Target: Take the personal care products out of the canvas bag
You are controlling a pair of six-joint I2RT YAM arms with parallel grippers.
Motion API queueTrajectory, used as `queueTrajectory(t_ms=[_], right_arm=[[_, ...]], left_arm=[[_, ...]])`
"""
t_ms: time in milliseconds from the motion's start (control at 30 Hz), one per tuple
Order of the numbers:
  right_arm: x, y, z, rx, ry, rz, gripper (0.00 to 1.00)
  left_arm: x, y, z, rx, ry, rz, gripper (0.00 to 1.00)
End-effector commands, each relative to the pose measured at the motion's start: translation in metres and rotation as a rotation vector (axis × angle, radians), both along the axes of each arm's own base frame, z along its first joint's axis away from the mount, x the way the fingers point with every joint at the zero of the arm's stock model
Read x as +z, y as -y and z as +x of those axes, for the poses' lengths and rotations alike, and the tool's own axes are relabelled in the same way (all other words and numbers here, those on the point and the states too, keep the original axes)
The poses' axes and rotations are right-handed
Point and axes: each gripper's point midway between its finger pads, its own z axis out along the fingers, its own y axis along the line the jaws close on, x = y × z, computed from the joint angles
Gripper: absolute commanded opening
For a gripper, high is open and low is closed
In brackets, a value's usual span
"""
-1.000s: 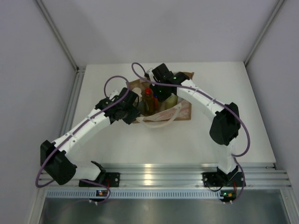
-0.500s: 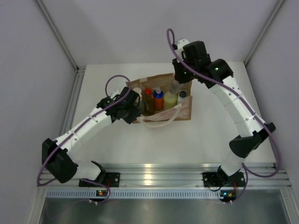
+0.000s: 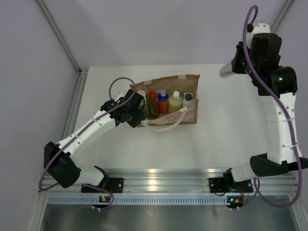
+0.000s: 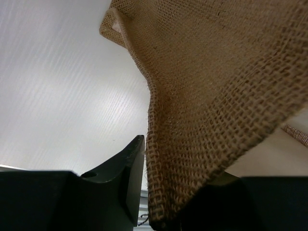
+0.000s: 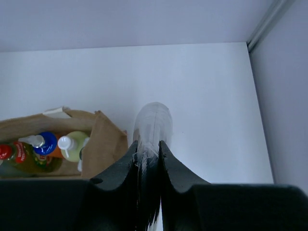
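The left pincer (image 4: 175,185) stood part open around the canvas bag (image 4: 216,72) rim. The right pincer (image 5: 148,150) gripped the grey cylinder (image 5: 153,122), high to the bag's right.

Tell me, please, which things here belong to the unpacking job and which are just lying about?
Job: canvas bag, amber bottle, orange-blue bottle, pale-yellow bottle, white square bottle, grey cylinder in the right tool, left tool part open around the bag rim.
Not the job: table, aluminium rail.
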Motion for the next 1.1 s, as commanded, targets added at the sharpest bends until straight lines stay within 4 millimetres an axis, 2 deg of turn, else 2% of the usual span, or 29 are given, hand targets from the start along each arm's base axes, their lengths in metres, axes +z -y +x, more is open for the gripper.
queueTrajectory(t_ms=[0, 33, 67, 133, 167, 233, 267, 300, 367, 533, 600, 667, 767, 967, 1067], right_arm=[[-0.002, 0.013, 0.005, -0.043, 0.026, 0.029, 0.00], [-0.002, 0.014, 0.011, -0.051, 0.045, 0.034, 0.00], [-0.023, 0.017, 0.017, -0.062, 0.005, 0.028, 0.00], [-0.035, 0.021, 0.023, -0.073, 0.009, 0.034, 0.00], [-0.051, 0.024, 0.032, -0.081, 0.004, 0.040, 0.00], [-0.068, 0.026, 0.041, -0.077, -0.006, 0.053, 0.00], [-0.086, 0.028, 0.050, -0.075, -0.030, 0.062, 0.00], [-0.094, 0.029, 0.053, -0.070, -0.040, 0.058, 0.00], [-0.125, 0.033, 0.064, -0.070, -0.101, 0.062, 0.00], [-0.173, 0.034, 0.076, -0.062, -0.188, 0.057, 0.00], [-0.183, 0.029, 0.082, -0.041, -0.180, 0.070, 0.00], [-0.206, 0.025, 0.082, -0.022, -0.218, 0.078, 0.00], [-0.230, 0.024, 0.085, -0.023, -0.270, 0.074, 0.00], [-0.261, 0.028, 0.084, -0.054, -0.357, 0.055, 0.00], [-0.270, 0.029, 0.080, -0.057, -0.390, 0.042, 0.00]], left_arm=[[0.010, -0.001, 0.000, -0.002, 0.012, 0.001, 0.36], [0.010, -0.001, 0.000, -0.004, 0.014, -0.001, 0.36], [0.012, -0.001, 0.000, -0.003, 0.019, -0.006, 0.36], [0.013, -0.001, 0.000, -0.004, 0.020, -0.009, 0.36], [0.014, -0.001, -0.001, -0.007, 0.022, -0.008, 0.36], [0.014, 0.000, -0.001, -0.025, 0.021, -0.002, 0.36], [0.014, 0.000, -0.001, -0.027, 0.021, -0.002, 0.36], [0.014, 0.000, -0.002, -0.029, 0.022, -0.003, 0.36], [0.014, 0.000, -0.004, -0.030, 0.018, -0.007, 0.36], [0.014, -0.002, -0.006, -0.034, 0.020, -0.009, 0.36], [0.015, -0.002, -0.006, -0.033, 0.024, -0.010, 0.36], [0.016, -0.001, -0.006, -0.035, 0.024, -0.011, 0.36], [0.016, 0.000, -0.005, -0.040, 0.023, -0.011, 0.36], [0.017, 0.001, -0.004, -0.044, 0.023, -0.013, 0.36], [0.017, 0.001, -0.004, -0.046, 0.022, -0.012, 0.36]])
